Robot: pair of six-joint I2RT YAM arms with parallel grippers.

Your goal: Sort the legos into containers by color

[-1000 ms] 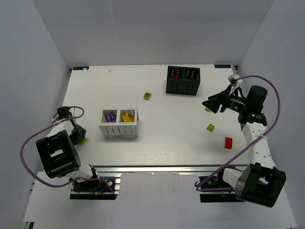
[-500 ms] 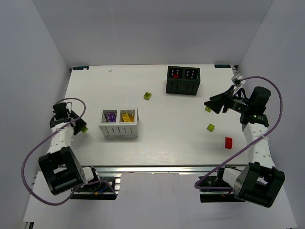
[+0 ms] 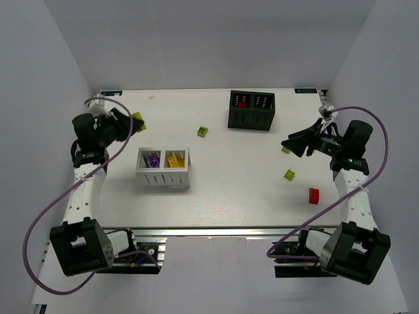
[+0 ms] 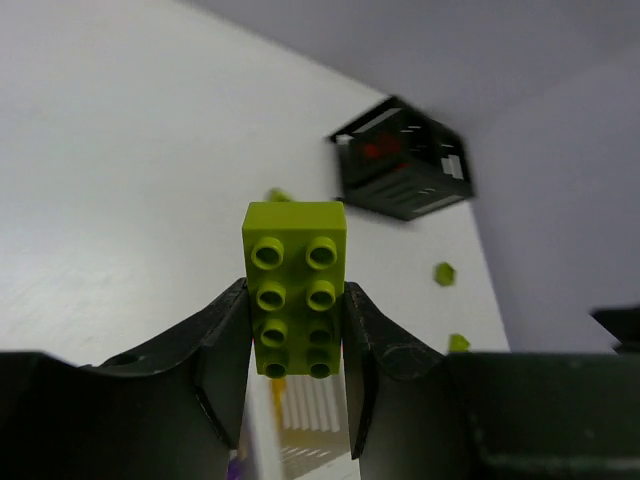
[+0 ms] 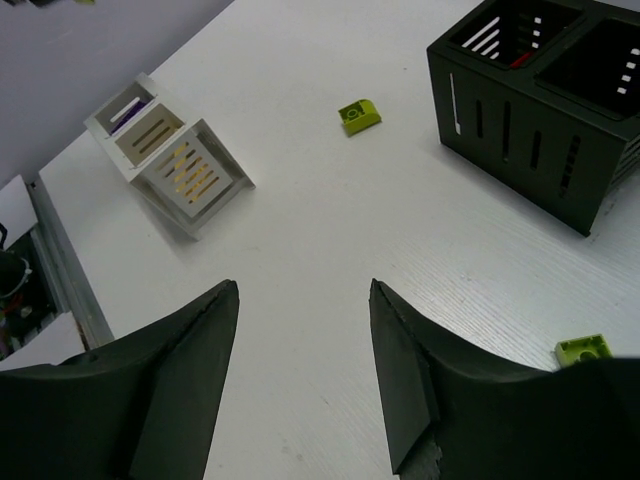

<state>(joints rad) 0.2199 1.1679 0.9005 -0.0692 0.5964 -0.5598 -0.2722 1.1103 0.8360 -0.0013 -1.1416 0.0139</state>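
Your left gripper point(image 4: 295, 330) is clamped on a glossy, studded lime green brick point(image 4: 295, 260), raised over the table's point(image 3: 216, 196) left side. The white slotted box point(image 3: 163, 178) holds purple and yellow bricks. The black slotted box point(image 3: 251, 120) holds a red one. Your right gripper point(image 5: 300, 380) hangs spread apart and empty. Three loose lime bricks point(image 3: 203, 131) and one loose red brick point(image 3: 314, 195) remain, so sorting looks roughly half done.

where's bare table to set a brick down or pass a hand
Bare table runs along the near edge and from the white box across to the red brick. Crowded at right around it: two lime bricks, the right end effector.
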